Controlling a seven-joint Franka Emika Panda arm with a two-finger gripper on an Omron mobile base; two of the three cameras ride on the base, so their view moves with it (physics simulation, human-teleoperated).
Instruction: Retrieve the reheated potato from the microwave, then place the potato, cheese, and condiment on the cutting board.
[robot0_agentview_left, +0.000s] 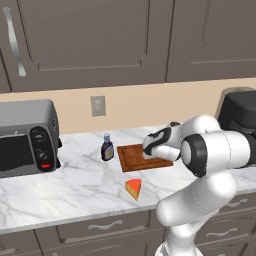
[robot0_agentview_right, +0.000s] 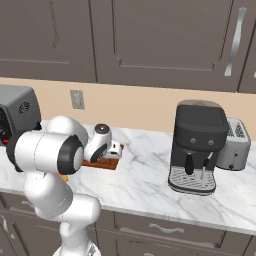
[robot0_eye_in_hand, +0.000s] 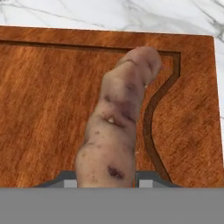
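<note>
In the hand view a long, knobbly potato (robot0_eye_in_hand: 116, 127) stands between my fingertips, and my gripper (robot0_eye_in_hand: 106, 183) is shut on it just above the reddish-brown cutting board (robot0_eye_in_hand: 43, 109). From the left base view my hand (robot0_agentview_left: 157, 142) hovers low over the right half of the cutting board (robot0_agentview_left: 132, 156). The condiment (robot0_agentview_left: 107, 147), a dark brown bottle, stands upright on the counter just left of the board. The cheese (robot0_agentview_left: 134, 189), an orange wedge, lies on the counter in front of the board. The microwave is out of view.
A silver toaster oven (robot0_agentview_left: 25, 137) with round knobs sits at the counter's left. A black coffee machine (robot0_agentview_right: 197, 145) and a grey toaster (robot0_agentview_right: 235, 142) stand to the right. Dark cabinets hang above and a wall outlet (robot0_agentview_left: 98, 105) sits behind the bottle.
</note>
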